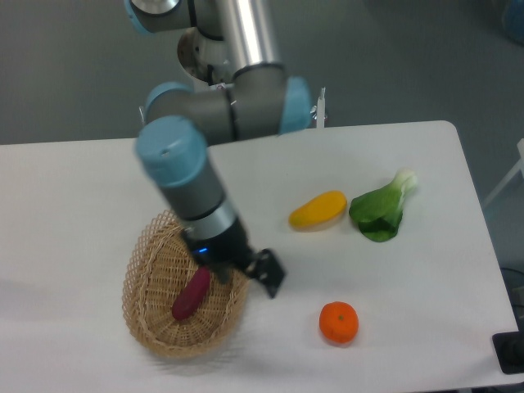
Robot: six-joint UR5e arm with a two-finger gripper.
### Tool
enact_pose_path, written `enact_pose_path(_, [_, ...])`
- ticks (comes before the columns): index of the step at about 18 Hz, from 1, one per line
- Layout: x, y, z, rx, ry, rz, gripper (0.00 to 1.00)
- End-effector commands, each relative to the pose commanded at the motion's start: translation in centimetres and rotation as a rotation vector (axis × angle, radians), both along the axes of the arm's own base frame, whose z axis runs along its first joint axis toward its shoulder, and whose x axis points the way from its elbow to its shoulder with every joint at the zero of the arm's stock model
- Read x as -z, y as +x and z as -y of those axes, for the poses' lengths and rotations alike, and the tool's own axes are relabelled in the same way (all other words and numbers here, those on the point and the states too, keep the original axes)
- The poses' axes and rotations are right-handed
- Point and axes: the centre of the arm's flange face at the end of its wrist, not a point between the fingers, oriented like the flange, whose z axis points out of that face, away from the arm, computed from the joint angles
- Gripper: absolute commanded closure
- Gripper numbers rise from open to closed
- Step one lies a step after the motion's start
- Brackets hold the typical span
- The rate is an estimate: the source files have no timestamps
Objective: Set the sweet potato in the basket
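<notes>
You have a white tabletop (98,188) filling most of the view, with everything else resting on it. The arm (196,123) reaches down from the top edge, bends at its grey and blue joints, and slants toward the lower left part of the tabletop.

The basket (143,323) sits near the front left, an oval of light-tan wicker with an open lattice rim. The arm's wrist hangs over its right half.

The end effector (214,274) is at the basket's upper right, just above the sweet potato's upper end. Its fingers are dark and blurred against the wrist, so you cannot tell whether they are apart or closed, nor whether they touch the tuber. A black part juts out to the right, over the basket's rim.

To the right of the basket, well apart from it, you see a green leafy vegetable (379,211) with a pale stalk end pointing up and right. Just beside it on the left lies a yellow elongated fruit (318,209), tilted slightly upward to the right.

The sweet potato (191,295) lies inside the basket, on its floor right of centre. Its long axis runs diagonally, one tapered end pointing down-left, the other up-right toward the end effector.

An orange (338,321) sits alone near the front edge.
</notes>
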Motion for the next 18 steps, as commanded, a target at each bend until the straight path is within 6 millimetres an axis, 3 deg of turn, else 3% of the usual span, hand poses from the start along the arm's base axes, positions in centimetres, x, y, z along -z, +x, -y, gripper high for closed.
enact_pose_path(3, [-2.1,-4.1,4.8,0.045,-0.003,0.039,0.00])
enact_pose_path(5, [-2.0,-7.0,7.8,0.106,-0.049,0.062,0.00])
enact_pose_path(7, [-2.6,-8.5,9.8,0.154,-0.031,0.071,0.00])
enact_pose_path(12, [-3.8,-8.9,11.3,0.148,0.016,0.078,0.00])
enact_pose_path(18, [-3.5,-8.7,11.2,0.150,0.016,0.083,0.00])
